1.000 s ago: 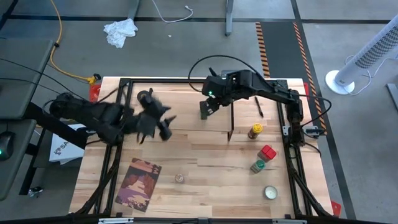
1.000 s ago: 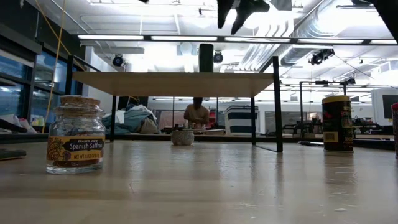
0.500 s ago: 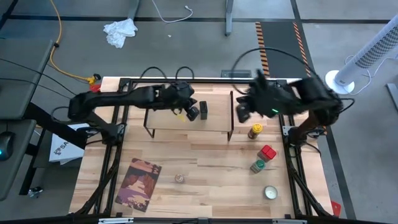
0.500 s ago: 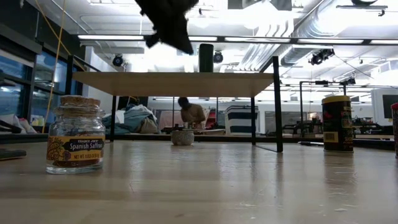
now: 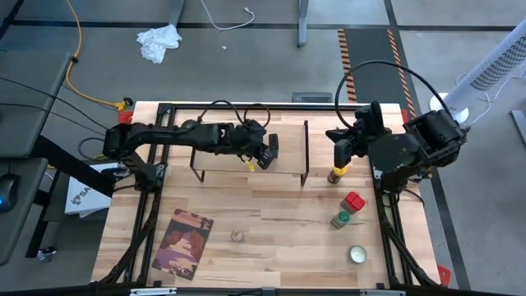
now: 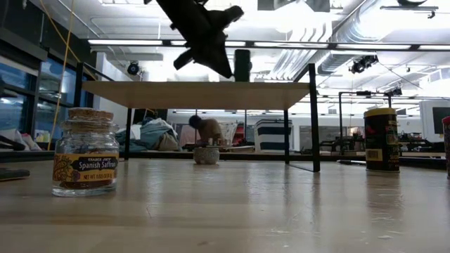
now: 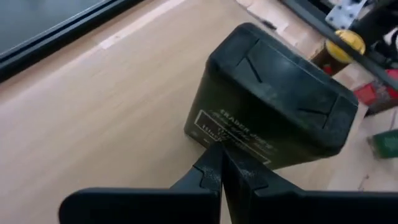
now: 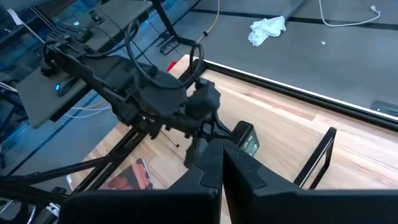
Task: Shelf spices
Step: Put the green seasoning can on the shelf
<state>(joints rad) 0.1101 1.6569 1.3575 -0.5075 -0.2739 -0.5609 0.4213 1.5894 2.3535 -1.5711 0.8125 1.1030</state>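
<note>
**One tin on the shelf, four spices to go**

Far left on the tabletop [image 5: 279, 222] lies a flat printed booklet [image 5: 182, 242], not part of the job. Just right of it, out in the open near the front, stands the tiny clear jar [image 5: 237, 236] with the pale lid. Nothing crowds it, so it should be an easy pick.

The left arm reaches across the shelf [image 5: 289, 161], and its claw [image 5: 261, 154] hangs over the board with its fingers pressed together, holding nothing. Right beside the tips, on the board towards its right end, stands the black tin [image 5: 271, 145]. The left wrist view shows it very close to the tips. The claw is still pushing the tin to the right along the shelf. The next move calls for the left claw to keep pushing the tin towards the shelf's right end.

Right of the shelf, the right claw [image 5: 340, 154] hovers with its fingers together and empty, high above the yellow-lidded jar [image 5: 337, 173]. It would need to spread its fingers before coming down around the jar.

In front of that jar in line come the red-topped one [image 5: 353, 201] and the green-lidded jar [image 5: 341, 219], close together. Their closeness may hamper a clean grip. Nearest the front right sits a flat round pale tin [image 5: 357, 255], which stays put. The shelf's right leg stands between these jars and the board.
</note>
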